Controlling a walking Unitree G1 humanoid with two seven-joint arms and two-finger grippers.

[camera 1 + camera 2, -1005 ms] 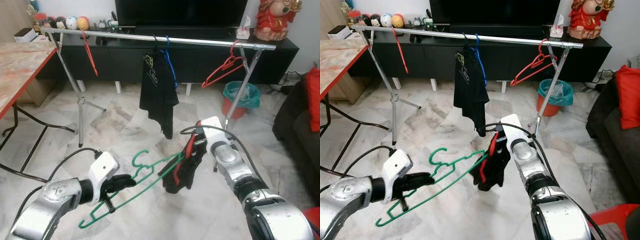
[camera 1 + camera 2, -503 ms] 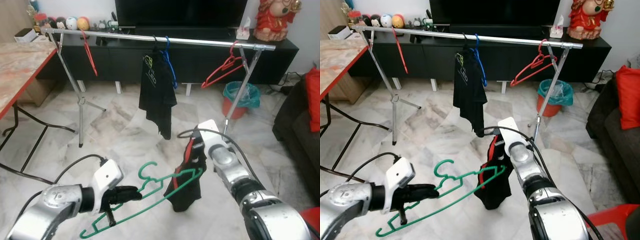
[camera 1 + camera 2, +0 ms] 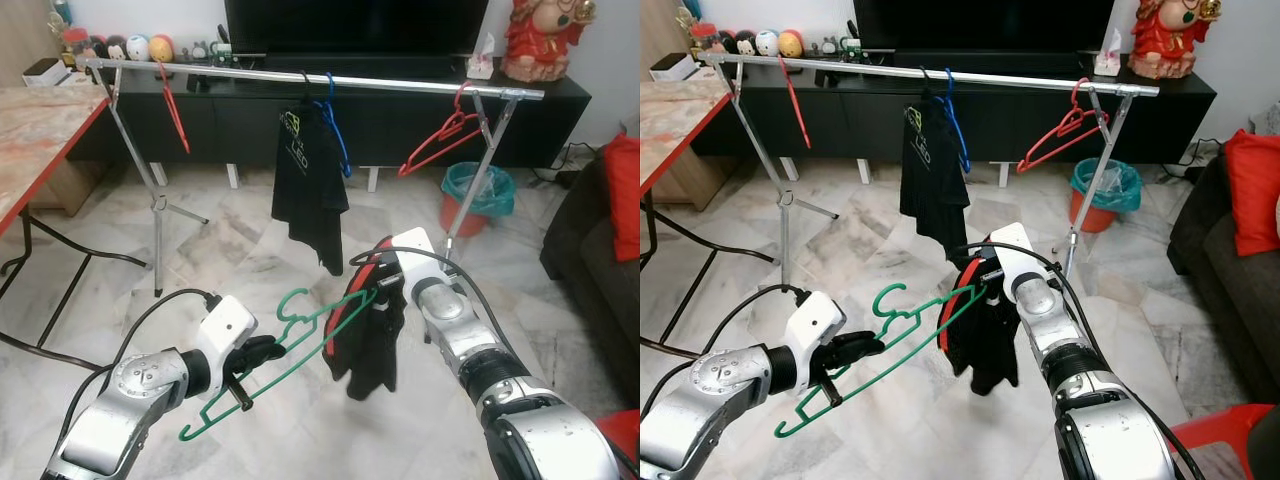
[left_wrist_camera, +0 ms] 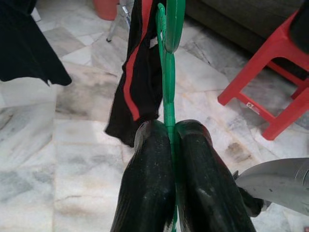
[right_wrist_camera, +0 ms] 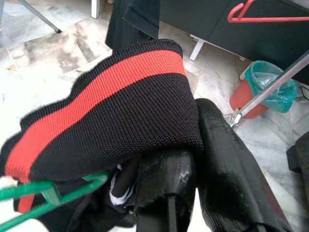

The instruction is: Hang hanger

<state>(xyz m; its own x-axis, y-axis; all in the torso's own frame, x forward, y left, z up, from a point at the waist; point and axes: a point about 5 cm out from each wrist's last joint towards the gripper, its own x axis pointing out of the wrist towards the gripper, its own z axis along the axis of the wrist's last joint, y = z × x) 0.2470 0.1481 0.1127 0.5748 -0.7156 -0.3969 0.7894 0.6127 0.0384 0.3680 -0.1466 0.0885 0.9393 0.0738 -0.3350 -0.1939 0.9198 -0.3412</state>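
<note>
Green hanger (image 3: 290,345) clamped in left gripper (image 3: 262,350), floor-clear

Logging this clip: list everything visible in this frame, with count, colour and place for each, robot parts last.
Green hanger: one, held low between both arms, its far end in the garment.
Black garment with red stripe: one, at the right gripper.
Clothes rail: one, silver, across the room.
Red hangers: two, one at each end of the rail.
Blue hanger: one, mid-rail.
Black shirt: one, hanging mid-rail.
Bin: one, teal liner, behind the rail's right leg.
TV cabinet: one, black, rear wall.
Left gripper: shut on the green hanger.
Right gripper: shut on the garment.
</note>
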